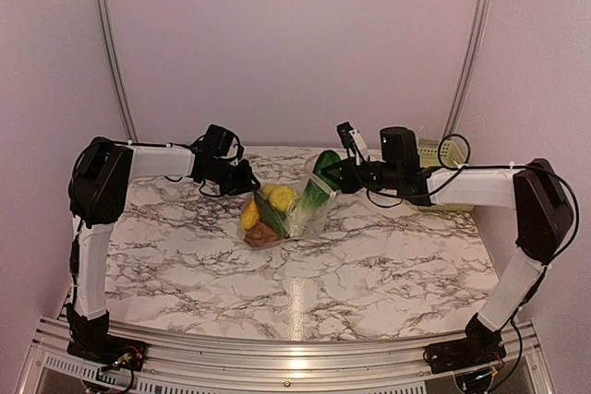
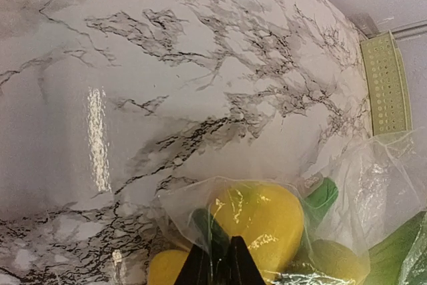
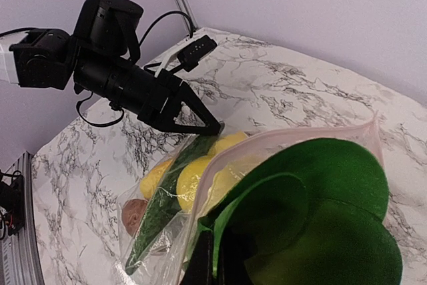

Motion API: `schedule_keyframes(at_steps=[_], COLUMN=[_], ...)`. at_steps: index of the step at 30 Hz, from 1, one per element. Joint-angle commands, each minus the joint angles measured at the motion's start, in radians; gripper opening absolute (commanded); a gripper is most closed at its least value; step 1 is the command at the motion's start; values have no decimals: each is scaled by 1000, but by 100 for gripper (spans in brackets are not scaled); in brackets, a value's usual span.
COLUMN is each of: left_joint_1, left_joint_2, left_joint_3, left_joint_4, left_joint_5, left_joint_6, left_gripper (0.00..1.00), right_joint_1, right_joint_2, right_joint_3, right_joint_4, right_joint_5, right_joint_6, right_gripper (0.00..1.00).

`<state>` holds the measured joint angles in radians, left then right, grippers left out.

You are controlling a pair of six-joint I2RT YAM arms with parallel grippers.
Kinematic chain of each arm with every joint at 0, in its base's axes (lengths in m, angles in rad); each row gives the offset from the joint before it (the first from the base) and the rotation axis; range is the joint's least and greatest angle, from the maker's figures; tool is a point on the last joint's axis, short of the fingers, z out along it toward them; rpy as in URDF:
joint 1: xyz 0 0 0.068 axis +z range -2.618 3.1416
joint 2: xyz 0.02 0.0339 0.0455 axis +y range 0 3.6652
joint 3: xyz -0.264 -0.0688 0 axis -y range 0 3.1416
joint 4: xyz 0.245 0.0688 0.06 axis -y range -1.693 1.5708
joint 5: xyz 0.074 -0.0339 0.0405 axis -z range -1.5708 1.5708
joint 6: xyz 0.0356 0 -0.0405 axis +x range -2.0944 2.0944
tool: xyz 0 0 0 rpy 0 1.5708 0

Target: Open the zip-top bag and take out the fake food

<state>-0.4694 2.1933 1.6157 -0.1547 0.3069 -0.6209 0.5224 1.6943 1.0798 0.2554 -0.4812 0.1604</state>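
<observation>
The zip-top bag (image 1: 305, 219) lies mid-table, its mouth raised to the right; its whitish zip strip (image 3: 287, 139) stands open. Inside are a yellow lemon (image 1: 282, 197), a yellow-orange piece (image 1: 249, 216), a brown round piece (image 3: 135, 213) and a long green pod (image 3: 160, 215). My left gripper (image 1: 251, 184) is shut on the bag's closed far corner (image 2: 200, 211), to the left of the lemon (image 2: 263, 221). My right gripper (image 1: 338, 173) is shut on the leafy green (image 3: 313, 218), which sticks out of the mouth. The green ball is not clearly visible.
A pale green slatted basket (image 1: 432, 149) stands at the back right by the wall, also in the left wrist view (image 2: 385, 85). The left arm's gripper (image 3: 213, 127) shows in the right wrist view. Marble tabletop (image 1: 305, 292) lies in front of the bag.
</observation>
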Motion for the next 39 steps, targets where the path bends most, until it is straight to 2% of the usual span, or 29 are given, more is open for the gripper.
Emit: schedule_keyframes(at_steps=[1,6,17,25,30,33,39], left_joint_1=[12,35,88,92,93,93,94], left_joint_2=[-39,-106,-214,-224,-221,-221,-225], left_joint_3=[-90,-192,-296,-302,-291,-289,-295], left_joint_4=[64,101,-11,-14,-15,-16,-17], left_joint_5=[6,-19,-155,-145,-136,-134,-134], left_joint_6=[-41,-60,-2,26,34,37,43], left_gripper=[0,0,0,0,0,0,0], right_joint_1=[-26,-52,-171,-377,-562,-661,-720], right_joint_2=[-39,-64,-230,-279,-264,-223,-189], right_joint_3=[-22,-26,-33,20,85,187,301], right_joint_4=[-6,-19,-26,-23,-83,-218,-361], right_joint_5=[7,14,83,128,166,136,173], right_joint_6=[2,1,-9,40,81,33,-134], right_gripper=[0,0,0,0,0,0,0])
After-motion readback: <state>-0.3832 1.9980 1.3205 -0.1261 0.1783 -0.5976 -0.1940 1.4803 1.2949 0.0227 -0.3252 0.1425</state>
